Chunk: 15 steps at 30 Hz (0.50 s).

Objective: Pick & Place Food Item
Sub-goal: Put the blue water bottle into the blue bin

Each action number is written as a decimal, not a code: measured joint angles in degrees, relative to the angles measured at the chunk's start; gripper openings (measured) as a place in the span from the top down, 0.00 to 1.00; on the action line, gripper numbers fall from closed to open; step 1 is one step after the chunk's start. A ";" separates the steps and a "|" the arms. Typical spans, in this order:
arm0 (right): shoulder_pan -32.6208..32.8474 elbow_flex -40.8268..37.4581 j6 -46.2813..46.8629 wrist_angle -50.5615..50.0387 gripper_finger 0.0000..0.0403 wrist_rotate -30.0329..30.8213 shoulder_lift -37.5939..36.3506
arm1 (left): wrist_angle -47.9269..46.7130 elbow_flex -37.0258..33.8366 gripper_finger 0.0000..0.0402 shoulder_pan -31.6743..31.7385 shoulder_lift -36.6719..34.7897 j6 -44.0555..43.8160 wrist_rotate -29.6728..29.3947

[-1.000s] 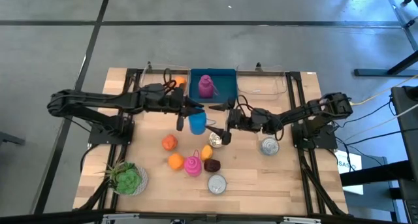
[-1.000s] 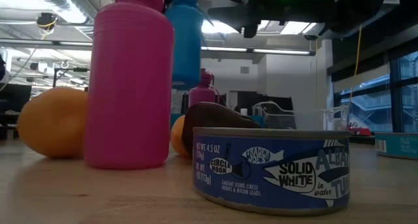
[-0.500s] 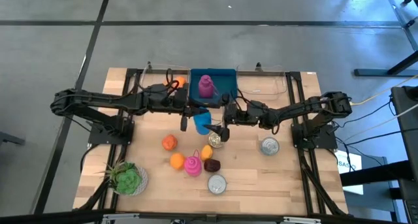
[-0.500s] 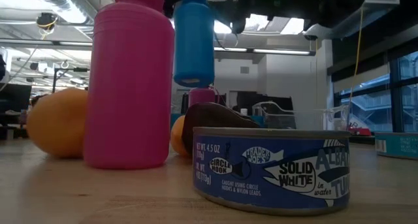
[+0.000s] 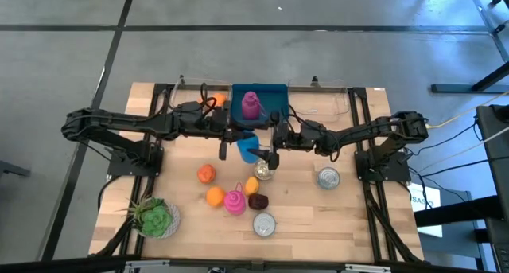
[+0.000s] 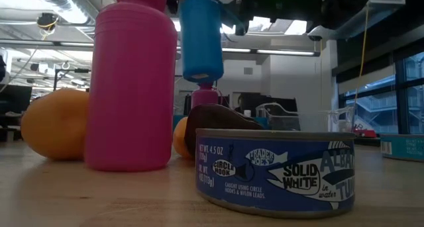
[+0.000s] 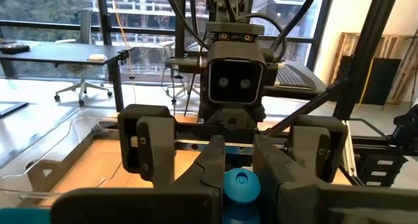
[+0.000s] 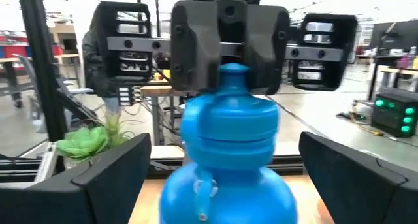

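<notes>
**Above mid-table: blue bottle pinched at the neck, second tool spread around its body**

Above the middle of the table [image 5: 350, 225], just in front of the blue bin [image 5: 274, 94], the blue bottle [image 5: 246, 145] hangs clear of the wood, as the low view shows its base in the air. The left tool [image 7: 239, 160] is pressed together on the bottle's cap and neck. The right tool [image 5: 273, 143] faces it from the other side, its fingers [image 8: 108, 174] spread wide on either side of the bottle's body, not touching it.

The bottle looks like hard moulded plastic: stiff, probably light and hollow, with a smooth, rounded surface that may slip under a narrow pinch. The neck grip is small, so the bottle could swing or twist below it. The wide shoulder or mid-body seems the surer place to take hold, squarely across the widest part, since the ribbed band there should help against sliding.

Another pink bottle [image 5: 250, 104] already stands in the bin. On the table lie a pink bottle [image 5: 235, 201], orange fruits [image 5: 207, 174], a tuna can [image 6: 275, 172] and a green plant [image 5: 155, 218].
</notes>
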 joint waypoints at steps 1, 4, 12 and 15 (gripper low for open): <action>-0.08 0.00 0.26 0.12 0.04 -0.60 0.00 | 0.40 0.00 0.93 0.00 0.36 -0.03 0.00; -0.37 0.02 1.30 0.59 0.04 -2.34 0.00 | 1.31 0.00 0.93 0.00 2.01 -0.17 0.02; -0.56 0.04 1.92 -0.57 0.04 -2.49 0.00 | -0.08 4.63 0.93 0.00 6.39 0.89 0.98; -0.56 0.04 2.35 -2.03 0.04 -2.46 0.00 | -3.33 6.31 0.93 -0.01 6.40 1.50 1.03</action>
